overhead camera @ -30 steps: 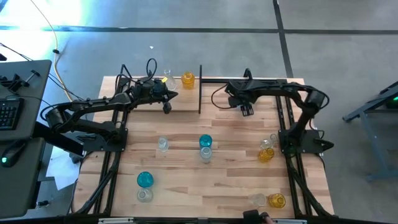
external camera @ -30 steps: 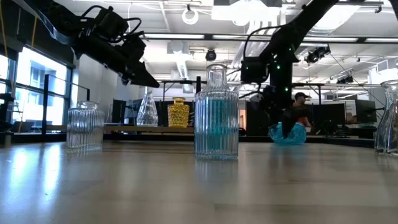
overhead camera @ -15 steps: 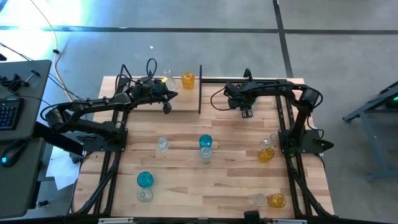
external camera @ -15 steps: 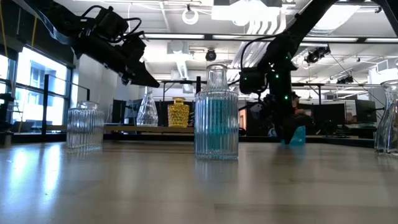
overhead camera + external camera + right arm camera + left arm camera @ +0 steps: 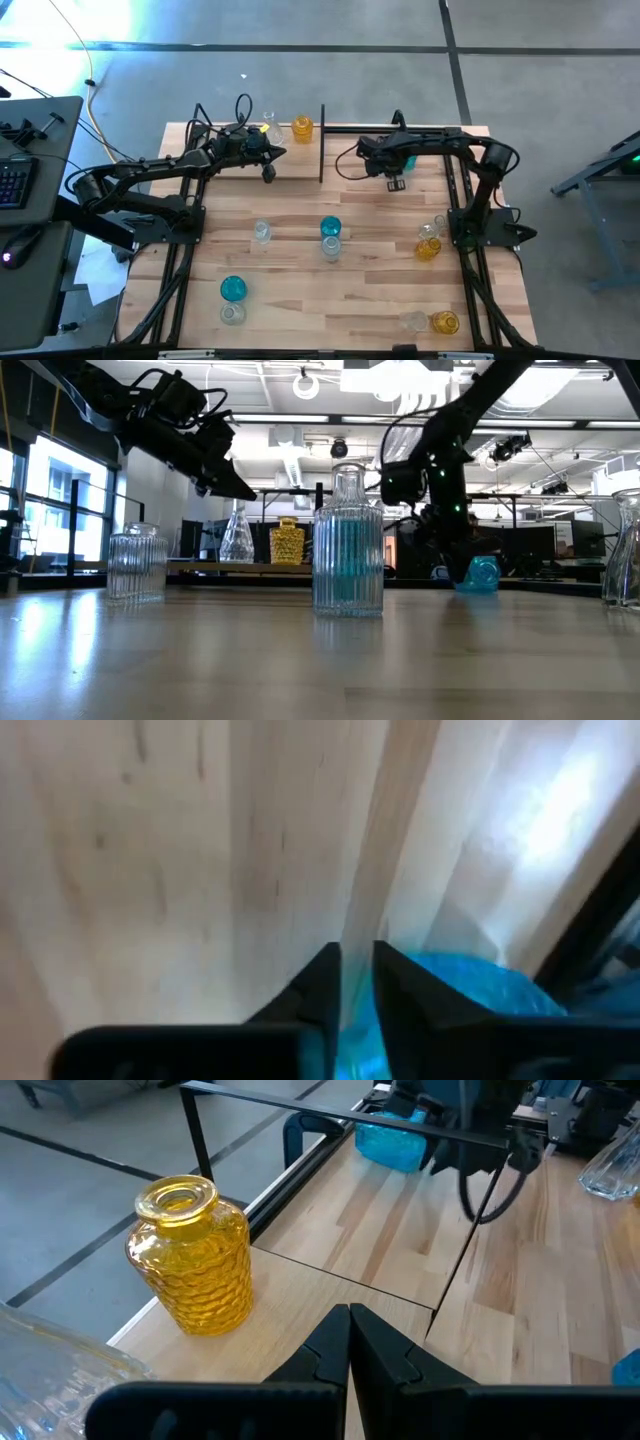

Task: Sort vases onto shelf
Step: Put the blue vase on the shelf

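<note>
The shelf (image 5: 300, 160) stands at the table's far left, with a clear vase (image 5: 268, 128) and an amber vase (image 5: 190, 1255) upright on its plank (image 5: 330, 1295). My left gripper (image 5: 349, 1320) hovers shut above the plank, near the amber vase. A teal vase (image 5: 482, 573) lies on its side on the table at the far middle, right of the shelf. My right gripper (image 5: 357, 970) points steeply down at it with the fingers drawn nearly together. More vases stand over the table's near half. My right gripper comes from above onto the teal vase (image 5: 460, 995). A thin strip of teal glass (image 5: 355, 1030) shows in the narrow gap between the fingers. Whether that strip is rim or wall I cannot tell. The vase's body lies on the table beside the fingers.
Clear and teal vases (image 5: 330, 238) stand mid-table. An amber and clear group (image 5: 430, 240) is at the right, a teal and clear pair (image 5: 232, 300) at the near left, and an amber and clear pair (image 5: 432, 321) at the near right. A black post (image 5: 322, 140) ends the shelf.
My right gripper's fingers, wide open around the teal vase a second ago, have closed to a narrow gap. The vase, then between the fingers in the low view, now shows lying beside them. The left arm has kept still.
</note>
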